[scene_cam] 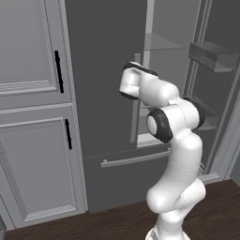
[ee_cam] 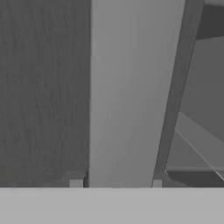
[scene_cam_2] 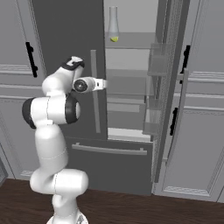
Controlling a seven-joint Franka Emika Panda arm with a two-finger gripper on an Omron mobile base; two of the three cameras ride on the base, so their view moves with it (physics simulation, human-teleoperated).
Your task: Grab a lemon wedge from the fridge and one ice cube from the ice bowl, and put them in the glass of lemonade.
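The fridge (scene_cam_2: 65, 26) stands with its left door (scene_cam: 103, 70) closed and its right door swung open. My gripper (scene_cam_2: 104, 84) is at the left door's long light grey handle (scene_cam_2: 93, 109). In the hand view that handle (ee_cam: 127, 87) runs upright between my gripper's (ee_cam: 116, 183) two fingertips (ee_cam: 75, 183), which sit against its two edges. On an upper shelf a small yellow-green piece, the lemon wedge (scene_cam_2: 114, 39), lies at the foot of a tall clear flask (scene_cam_2: 113, 19). The glass, ice bowl and ice cube are out of view.
The open right door (scene_cam_2: 164, 87) carries clear bins (scene_cam: 213, 56) and juts toward me. Pale shelves (scene_cam_2: 127, 105) fill the interior. Below is the bottom drawer with a horizontal bar (scene_cam_2: 109, 150). Light grey cabinets (scene_cam: 33, 93) flank the fridge on the left and the right (scene_cam_2: 201, 109).
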